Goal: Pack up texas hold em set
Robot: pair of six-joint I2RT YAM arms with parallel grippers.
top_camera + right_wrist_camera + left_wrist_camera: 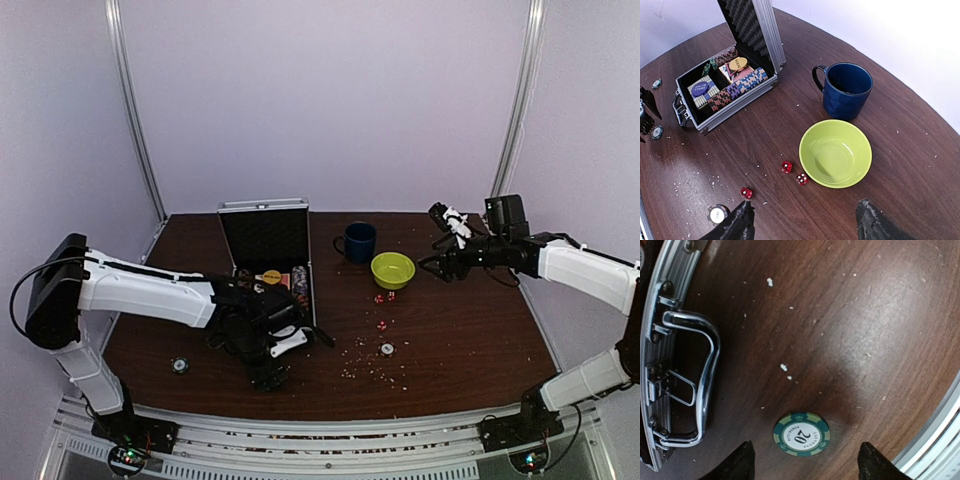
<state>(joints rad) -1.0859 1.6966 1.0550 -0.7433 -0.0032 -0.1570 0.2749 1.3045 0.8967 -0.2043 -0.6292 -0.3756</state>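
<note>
The silver briefcase (265, 240) (727, 82) stands open at the table's back, rows of poker chips and a blue disc in its black tray. A green "20" chip (801, 434) (657, 132) lies flat on the wood beside the case handle (695, 385). My left gripper (805, 465) (268, 378) hangs open over it, one finger on each side, touching nothing. Three red dice (786, 167) (802, 178) (746, 192) lie in front of the bowl. My right gripper (802, 225) (440, 242) is open and empty above the table beside them. Two more chips (718, 215) (180, 366) lie loose.
A dark blue mug (356, 242) (845, 90) and a yellow-green bowl (393, 270) (835, 153), empty, stand right of the case. White crumbs speckle the wood. The table's metal front rail (935, 440) runs close by the left gripper.
</note>
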